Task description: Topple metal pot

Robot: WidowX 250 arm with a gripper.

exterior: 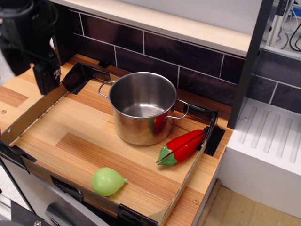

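Observation:
The metal pot (141, 110) stands upright and empty in the middle back of a shallow wooden tray (70, 141). It is shiny steel, with one wire loop handle to the left and one to the right. My black gripper (33, 80) hangs over the tray's far left corner, well left of the pot and apart from it. It is motion-blurred. Its fingers (47, 79) look spread and hold nothing.
A red toy pepper (182, 147) lies just right of the pot, close to its base. A green toy vegetable (108, 181) lies near the tray's front edge. Low cardboard walls (33, 110) rim the tray. A dark tiled wall (188, 56) stands behind and a white block (263, 155) to the right.

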